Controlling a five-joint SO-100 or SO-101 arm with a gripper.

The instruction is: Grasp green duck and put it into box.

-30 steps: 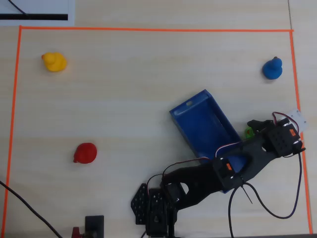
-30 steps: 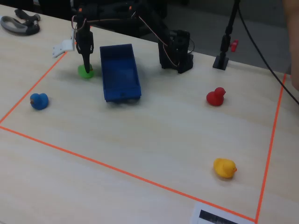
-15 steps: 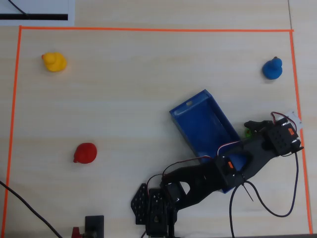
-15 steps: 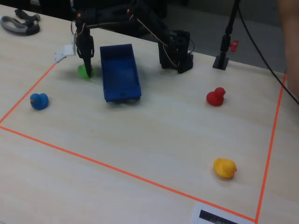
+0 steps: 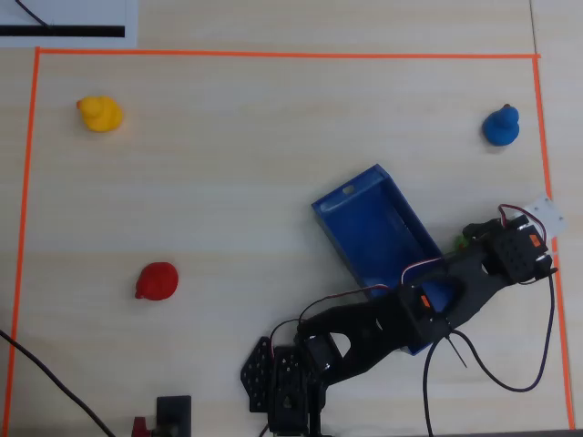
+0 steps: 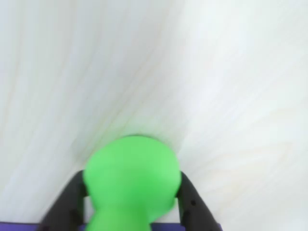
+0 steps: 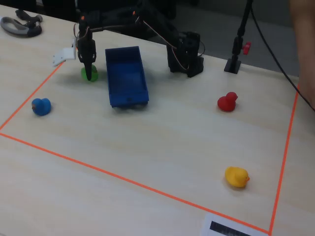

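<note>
Green duck [image 6: 131, 179] between black fingers [image 6: 67, 202]; no writing legible.

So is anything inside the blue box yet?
Nothing visible inside the box; its near end is hidden under the arm in the overhead view. The green duck sits on the table beside it, between the gripper fingers.

Bright, even light; wrist view washed out w/ blurred green duck [image 6: 131, 180].

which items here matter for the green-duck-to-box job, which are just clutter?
Job:
- green duck, between the gripper fingers, on the table
- box, beside it, empty

Lying about:
- blue duck
- red duck
- yellow duck
- grey object, fixed view's far left corner
</note>
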